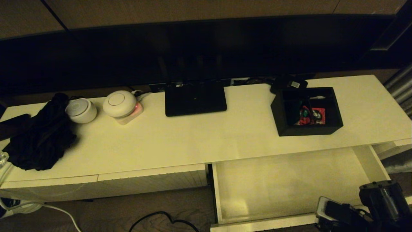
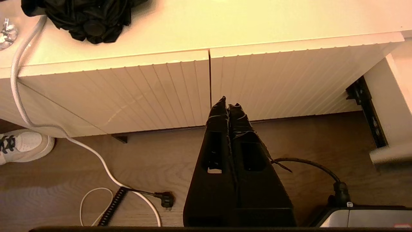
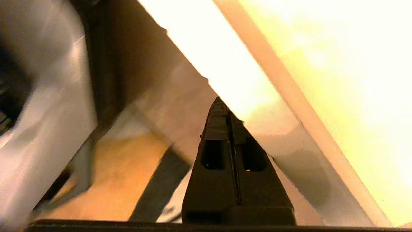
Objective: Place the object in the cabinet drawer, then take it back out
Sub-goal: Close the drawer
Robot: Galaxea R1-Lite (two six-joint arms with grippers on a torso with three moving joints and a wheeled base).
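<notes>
While the black rectangular divided box (image 1: 306,111) with red packets is sitting on the cream cabinet top (image 1: 199,135) behind the open, wide cream-white drawer (image 1: 289,183), I am holding my right gripper (image 3: 227,111) pressed together beside the drawer's front edge, and my left gripper (image 2: 228,105) is hanging closed before the ribbed fronts.

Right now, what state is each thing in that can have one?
cabinet drawer: pulled open, nothing inside.
black box: on the cabinet top, upright, red packets inside.
two shorter drawers: shut.
left end effector: shut, holding nothing.
right end effector: shut, holding nothing.
</notes>
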